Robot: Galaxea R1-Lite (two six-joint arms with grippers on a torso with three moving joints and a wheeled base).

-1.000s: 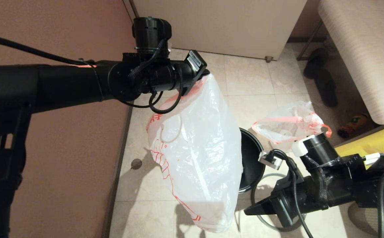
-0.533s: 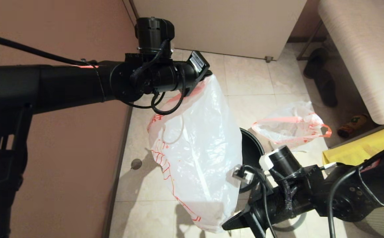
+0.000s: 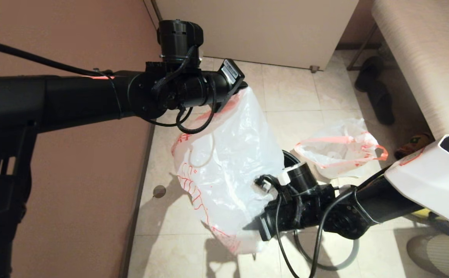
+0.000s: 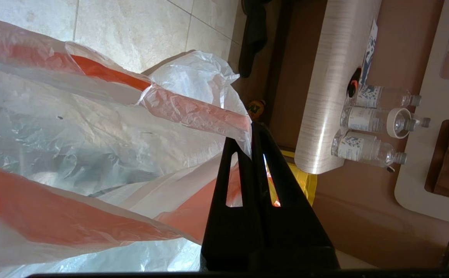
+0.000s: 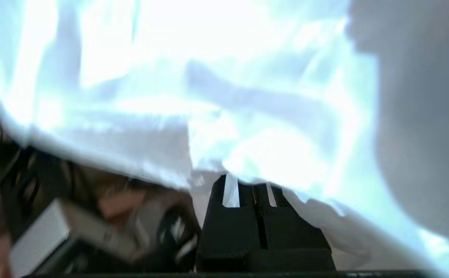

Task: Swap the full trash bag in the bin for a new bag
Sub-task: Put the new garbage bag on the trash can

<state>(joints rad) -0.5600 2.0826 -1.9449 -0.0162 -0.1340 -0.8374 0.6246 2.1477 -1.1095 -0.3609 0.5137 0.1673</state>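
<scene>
My left gripper (image 3: 242,87) is raised, shut on the pink-red rim band of the new bag (image 3: 232,166). The left wrist view shows its fingertips (image 4: 252,129) pinching that band. The bag hangs open as plain film with red print. My right gripper (image 3: 257,227) is shut, its tips (image 5: 253,185) pressed into the bag's lower film (image 5: 247,96). The black bin (image 3: 290,157) shows only as a sliver behind the bag and right wrist. Its grey hoop (image 3: 338,266) lies on the floor. The full trash bag (image 3: 338,148), with white cups inside, rests on the tiles to the right.
A brown wall (image 3: 73,38) runs close on the left and a pale cabinet (image 3: 255,31) stands at the back. A bench (image 3: 421,58) stands on the right, with dark slippers (image 3: 375,92) beside it. In the left wrist view, bottles (image 4: 367,148) stand on the bench and a yellow fabric bag (image 4: 305,177) sits by it.
My right arm swung left and down. Its gripper now pushes into the hanging bag's lower part, bunching the film. The left arm barely moved.
</scene>
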